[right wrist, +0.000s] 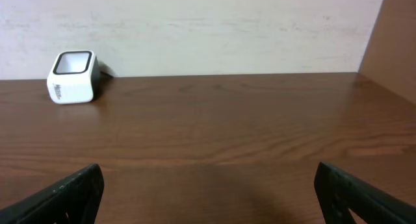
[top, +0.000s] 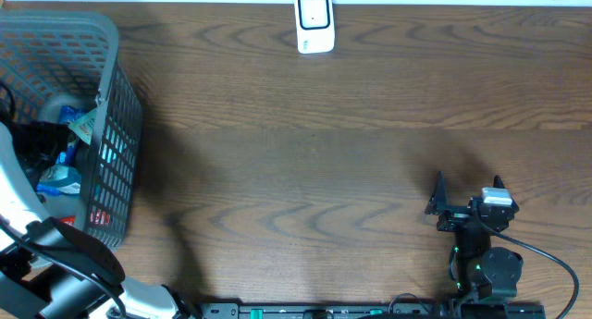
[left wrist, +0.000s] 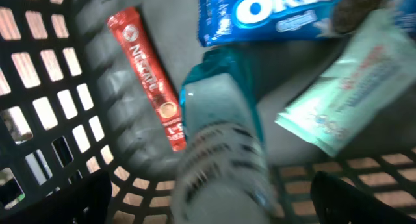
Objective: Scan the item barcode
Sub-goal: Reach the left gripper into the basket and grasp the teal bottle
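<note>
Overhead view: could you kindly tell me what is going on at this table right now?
The left arm is reaching into the grey basket at the left end of the table. Its left gripper is open over a pile of items: an Oreo pack, a red Nescafé stick, a pale green packet and a blurred bottle-like item directly below it. Nothing is gripped yet. The right gripper sits open and empty near the front right, facing the white barcode scanner at the far edge.

We see a mock shop checkout on a lab rig: a small white box-shaped scanner on a dark wood-grain bench. A grey plastic mesh basket holds a blue Oreo biscuit pack and a red Nescafé sachet.
</note>
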